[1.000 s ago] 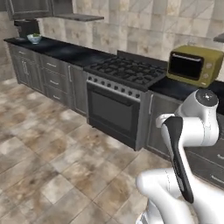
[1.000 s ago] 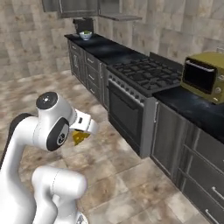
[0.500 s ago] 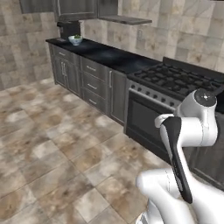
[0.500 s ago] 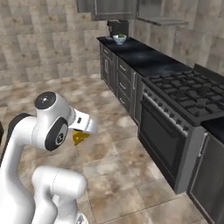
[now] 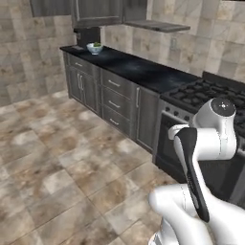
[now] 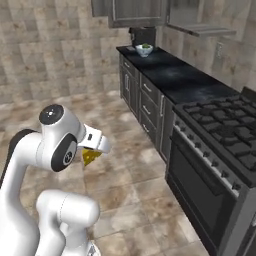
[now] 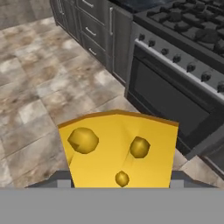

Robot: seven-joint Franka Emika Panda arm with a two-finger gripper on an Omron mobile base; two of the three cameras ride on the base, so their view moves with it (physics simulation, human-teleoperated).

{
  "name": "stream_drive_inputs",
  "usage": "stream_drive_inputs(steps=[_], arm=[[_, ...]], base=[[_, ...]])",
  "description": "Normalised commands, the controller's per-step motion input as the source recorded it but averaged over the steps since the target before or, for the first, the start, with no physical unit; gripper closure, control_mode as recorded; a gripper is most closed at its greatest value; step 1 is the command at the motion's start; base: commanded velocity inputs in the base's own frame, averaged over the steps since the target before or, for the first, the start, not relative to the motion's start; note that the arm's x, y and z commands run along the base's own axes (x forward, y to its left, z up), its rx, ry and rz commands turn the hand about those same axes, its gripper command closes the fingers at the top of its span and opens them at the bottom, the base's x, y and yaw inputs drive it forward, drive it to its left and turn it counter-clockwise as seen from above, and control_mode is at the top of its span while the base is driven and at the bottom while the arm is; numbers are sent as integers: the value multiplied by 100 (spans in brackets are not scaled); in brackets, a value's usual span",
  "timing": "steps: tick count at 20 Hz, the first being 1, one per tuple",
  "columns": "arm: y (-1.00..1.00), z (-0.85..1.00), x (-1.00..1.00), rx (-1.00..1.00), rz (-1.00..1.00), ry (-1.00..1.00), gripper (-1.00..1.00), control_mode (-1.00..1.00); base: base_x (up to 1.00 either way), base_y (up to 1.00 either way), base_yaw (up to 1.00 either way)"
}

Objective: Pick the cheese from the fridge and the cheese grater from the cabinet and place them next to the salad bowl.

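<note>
Item: cheese (image 7: pixel 119 148). A yellow-orange wedge with round holes is being shown large in the near part of the hand view, and is being glimpsed as a small yellow piece (image 6: pixel 90 157) under the white wrist in the right base view. It is being carried above the tiled floor (image 5: pixel 52 158), clear of any surface.

Item: end effector (image 6: pixel 92 152). It is being kept pinched on the cheese; the fingertips themselves are being seen on both sides of the wedge in the hand view.

Item: salad bowl (image 5: pixel 94 48). A round white bowl with green leaves is being seen at the far left end of the dark tabletop (image 5: pixel 139 69) in the left base view, just beside a dark appliance in the corner. In the right base view the same bowl (image 6: pixel 144 49) is being seen at the far end of the tabletop (image 6: pixel 180 75), well apart from the arm.

Item: cabinet (image 5: pixel 98 12). A dark wood-grain wall unit is being seen above the bowl, with a long flat shelf (image 5: pixel 155 26) running off to its right.

Item: stove (image 6: pixel 220 135). A black range with burner grates is being seen to the right of the arm in the right base view; its knobs and oven door (image 7: pixel 170 105) are being shown beyond the cheese in the hand view.

Item: drawer fronts (image 5: pixel 117 103). Dark panels with metal bar handles are being seen under the tabletop.
</note>
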Motion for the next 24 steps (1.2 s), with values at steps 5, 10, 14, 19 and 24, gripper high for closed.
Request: stream_drive_inputs(steps=[5,10,14,19,24], arm=[[0,0,0,0,0,0,100,100],[0,0,0,0,0,0,100,100],[0,0,0,0,0,0,100,100],[0,0,0,0,0,0,100,100],[0,0,0,0,0,0,100,100]], base=[[100,8,6],[100,0,11],[100,0,11],[100,12,9],[100,42,7]])
